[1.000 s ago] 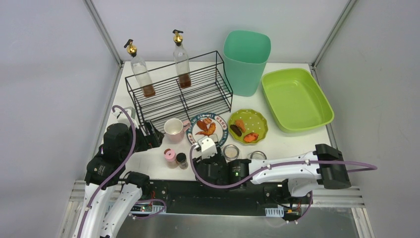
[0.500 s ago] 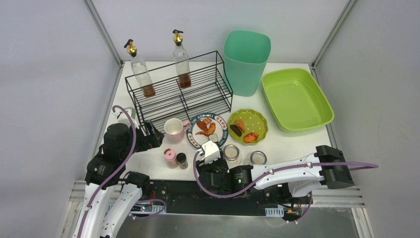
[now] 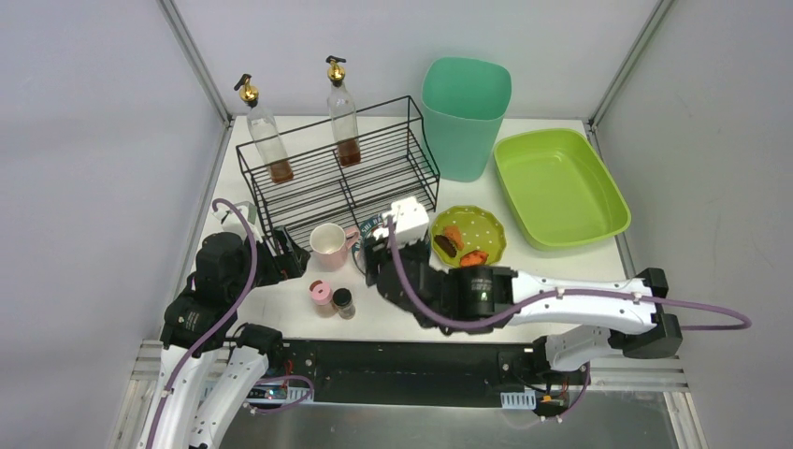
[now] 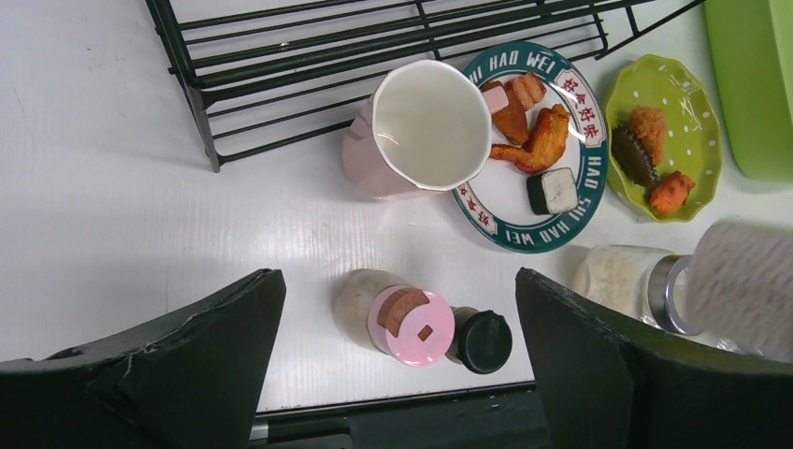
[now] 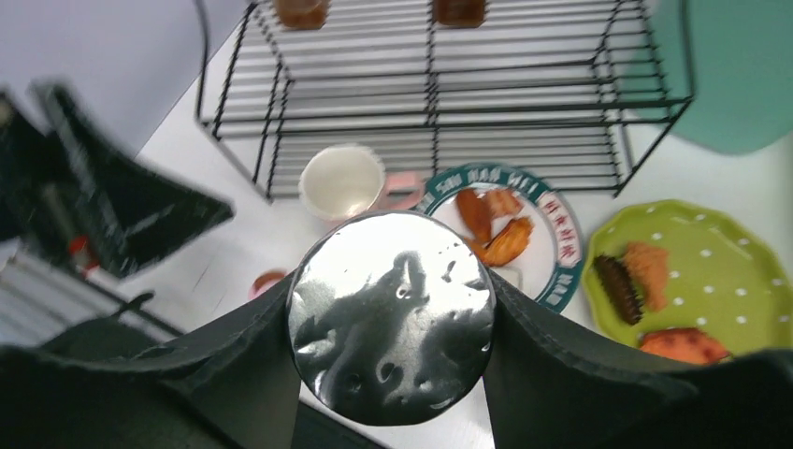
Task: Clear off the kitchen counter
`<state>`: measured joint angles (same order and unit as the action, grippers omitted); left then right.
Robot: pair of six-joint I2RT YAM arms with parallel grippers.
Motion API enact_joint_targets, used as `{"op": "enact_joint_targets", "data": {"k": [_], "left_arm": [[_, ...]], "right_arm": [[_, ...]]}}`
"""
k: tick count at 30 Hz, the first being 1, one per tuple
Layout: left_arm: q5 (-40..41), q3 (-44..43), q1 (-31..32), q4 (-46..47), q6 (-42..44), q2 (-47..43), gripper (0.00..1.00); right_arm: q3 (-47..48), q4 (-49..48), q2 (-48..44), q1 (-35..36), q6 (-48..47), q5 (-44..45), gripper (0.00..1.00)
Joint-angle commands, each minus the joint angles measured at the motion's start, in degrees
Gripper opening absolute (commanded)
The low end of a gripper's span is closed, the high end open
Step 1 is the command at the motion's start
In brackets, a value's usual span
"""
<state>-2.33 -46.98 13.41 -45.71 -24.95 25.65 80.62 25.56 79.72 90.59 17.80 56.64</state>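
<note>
White matte table carries everything. Black wire rack holds two glass bottles of brown liquid; pink mug stands empty. Right pincer clamps a shiny-lidded jar; left pincer gapes wide, holding nothing.

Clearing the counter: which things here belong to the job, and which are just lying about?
Job: kitchen counter; silver-lidded jar, held by right gripper; pink mug; teal-rimmed plate; green plate; pink-capped jar; black-capped jar.
Idle now: wire rack; two oil bottles; teal bin; green tray; open left gripper.
</note>
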Motion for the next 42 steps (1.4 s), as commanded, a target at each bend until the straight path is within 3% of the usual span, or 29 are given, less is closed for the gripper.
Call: {"op": "enact_joint_targets", "data": {"k": [1, 5, 17, 25, 42], "left_arm": [[0.38, 0.42, -0.56, 1.50, -0.36, -0.33, 0.99], [0.03, 0.45, -0.57, 1.49, -0.20, -0.28, 0.99], [-2.25, 0.65, -0.48, 2.11, 0.73, -0.57, 0.99], [-3.52, 0.93, -0.54, 2.56, 1.03, -1.04, 0.99], [-3.61, 1.12, -0.57, 2.69, 1.02, -1.83, 0.99]], "right_arm": [[6.61, 0.98, -2.36, -8.45, -6.06, -0.86, 0.12], [11.08, -0.64, -0.82, -15.64, -10.20, -6.43, 0.00], [29.72, -2.81, 12.76, -34.98, -17.40, -24.75, 0.00], [40.91, -9.51, 22.71, -40.32, -25.28, -28.64, 0.00], [57.01, -12.69, 37.04, -50.60, -21.05, -37.72, 0.00]]}}
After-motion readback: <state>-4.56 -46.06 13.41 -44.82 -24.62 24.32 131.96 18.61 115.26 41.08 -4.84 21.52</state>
